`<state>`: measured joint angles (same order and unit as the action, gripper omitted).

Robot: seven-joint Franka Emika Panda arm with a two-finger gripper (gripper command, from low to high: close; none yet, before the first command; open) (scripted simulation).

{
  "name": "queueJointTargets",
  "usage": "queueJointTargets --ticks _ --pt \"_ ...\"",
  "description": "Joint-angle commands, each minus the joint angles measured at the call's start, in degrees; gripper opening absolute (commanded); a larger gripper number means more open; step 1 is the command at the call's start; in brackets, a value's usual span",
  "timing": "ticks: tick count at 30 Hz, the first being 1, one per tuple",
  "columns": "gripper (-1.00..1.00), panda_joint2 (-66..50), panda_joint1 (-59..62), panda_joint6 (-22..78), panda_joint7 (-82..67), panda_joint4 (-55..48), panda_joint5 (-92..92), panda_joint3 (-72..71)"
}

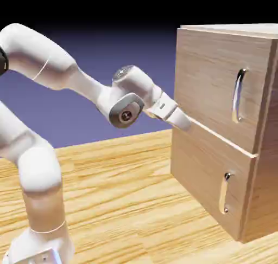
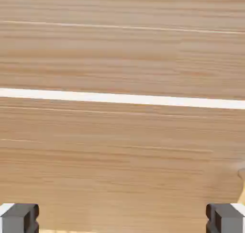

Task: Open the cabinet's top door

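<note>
So the gripper [image 1: 184, 122] is parked right up against the cabinet [image 1: 217, 165], at the front's far edge, about level with the seam between the two panels. The top door [image 1: 217, 89] looks shut, though I can't be sure. Its long silver handle [image 1: 238, 95] runs vertically and sits at roughly 2 o'clock from the gripper in the exterior view, well apart from it. That offset is the whole game: I'd guess the hand has to travel across the door face toward that handle or hook the door's edge.

In the hand view the fingertips [image 2: 19, 218] sit wide apart at the bottom corners, nothing between them. Nearly everything else there is wood grain plus a pale stripe [image 2: 122, 99], probably the panel seam. Only part of a handle shows in that view, at the lower right edge, and the cabinet's far side is cut off.
</note>
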<state>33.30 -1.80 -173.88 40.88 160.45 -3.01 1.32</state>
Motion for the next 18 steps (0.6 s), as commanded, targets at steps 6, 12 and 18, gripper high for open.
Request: queueJointTargets --ticks 6,12,18 --pt "0.00 3.2 -5.6 0.6 -7.8 -2.8 -15.0 6.6" --pt "0.00 6.4 -11.1 1.3 -15.7 -5.5 -29.9 13.1" --pt "0.00 9.6 -16.7 1.9 -23.5 -8.3 -44.9 19.7"
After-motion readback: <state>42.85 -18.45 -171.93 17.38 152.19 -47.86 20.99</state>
